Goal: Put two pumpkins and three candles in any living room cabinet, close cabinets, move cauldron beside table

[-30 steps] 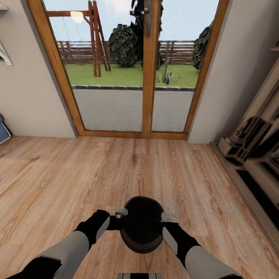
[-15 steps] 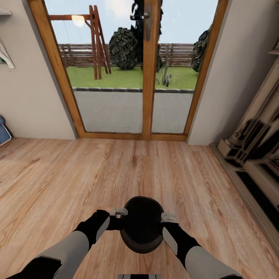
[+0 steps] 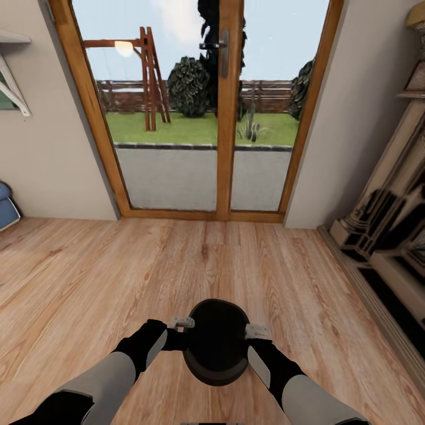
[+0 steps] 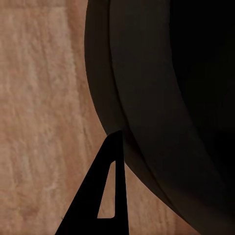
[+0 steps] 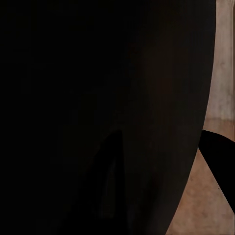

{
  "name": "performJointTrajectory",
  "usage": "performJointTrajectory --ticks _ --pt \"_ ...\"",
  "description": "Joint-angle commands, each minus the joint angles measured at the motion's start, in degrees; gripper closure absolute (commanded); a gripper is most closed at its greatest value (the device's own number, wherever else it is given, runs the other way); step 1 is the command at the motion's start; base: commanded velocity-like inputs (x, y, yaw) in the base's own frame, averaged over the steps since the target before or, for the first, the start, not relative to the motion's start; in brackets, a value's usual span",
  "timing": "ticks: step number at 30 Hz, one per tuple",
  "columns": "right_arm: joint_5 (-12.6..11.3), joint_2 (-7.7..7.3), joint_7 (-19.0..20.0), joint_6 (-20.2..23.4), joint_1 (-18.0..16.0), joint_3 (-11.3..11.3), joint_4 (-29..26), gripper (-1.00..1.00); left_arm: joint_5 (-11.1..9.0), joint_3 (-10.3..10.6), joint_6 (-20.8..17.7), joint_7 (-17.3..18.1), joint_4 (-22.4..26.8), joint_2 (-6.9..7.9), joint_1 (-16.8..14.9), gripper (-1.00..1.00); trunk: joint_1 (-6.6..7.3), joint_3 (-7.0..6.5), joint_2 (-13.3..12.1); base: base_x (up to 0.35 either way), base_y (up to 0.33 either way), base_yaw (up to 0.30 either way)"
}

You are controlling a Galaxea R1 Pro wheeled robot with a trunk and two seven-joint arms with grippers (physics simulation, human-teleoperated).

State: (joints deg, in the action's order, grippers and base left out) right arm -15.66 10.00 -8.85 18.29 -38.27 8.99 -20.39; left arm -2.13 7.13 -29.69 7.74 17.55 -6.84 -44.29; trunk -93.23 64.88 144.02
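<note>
— What is the biggest thing the robot sees?
— A wood floor (image 3: 118, 265) fills much of the lower half of the head view. At twelve o'clock stands a big glass door (image 3: 203, 106) with a wood frame. Through it show grass, a fence and a swing frame.

— What else is in the room?
— At three o'clock there is a pale fireplace (image 3: 392, 218) against the wall. At nine o'clock a bit of something blue (image 3: 6, 206) peeks in.

— Where is the cauldron?
— The cauldron (image 3: 216, 341) is at six o'clock, close to the robot, up off the floor between the two arms. It is black and round.

— What are the fingers doing?
— The left gripper (image 3: 181, 323) sits at the pot's nine o'clock side and the right gripper (image 3: 255, 330) at its three o'clock side. The left wrist view shows one dark finger (image 4: 105, 196) just beside the pot's wall (image 4: 161, 112). Whether each pair of fingers pinches the rim or just presses the side, the robot's pictures cannot tell.
</note>
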Motion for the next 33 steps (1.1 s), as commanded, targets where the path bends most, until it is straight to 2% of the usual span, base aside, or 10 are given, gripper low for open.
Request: performJointTrajectory --ticks 1,11,33 --pt "-0.3 0.0 -0.3 0.2 0.0 0.2 -0.3 1.0 0.0 0.3 -0.3 0.0 0.0 0.02 0.0 1.0 0.04 -0.18 0.0 0.0 0.0 0.0" --pt "-0.3 0.0 -0.2 0.2 0.0 0.2 -0.3 1.0 0.0 0.3 -0.2 0.0 0.0 0.07 0.0 1.0 0.3 -2.4 -0.1 0.0 0.0 0.0" --pt "-0.3 0.0 -0.2 0.2 0.0 0.2 -0.4 1.0 0.0 0.3 -0.2 0.1 0.0 0.16 0.0 1.0 0.3 -2.4 -0.1 0.03 0.0 0.0"
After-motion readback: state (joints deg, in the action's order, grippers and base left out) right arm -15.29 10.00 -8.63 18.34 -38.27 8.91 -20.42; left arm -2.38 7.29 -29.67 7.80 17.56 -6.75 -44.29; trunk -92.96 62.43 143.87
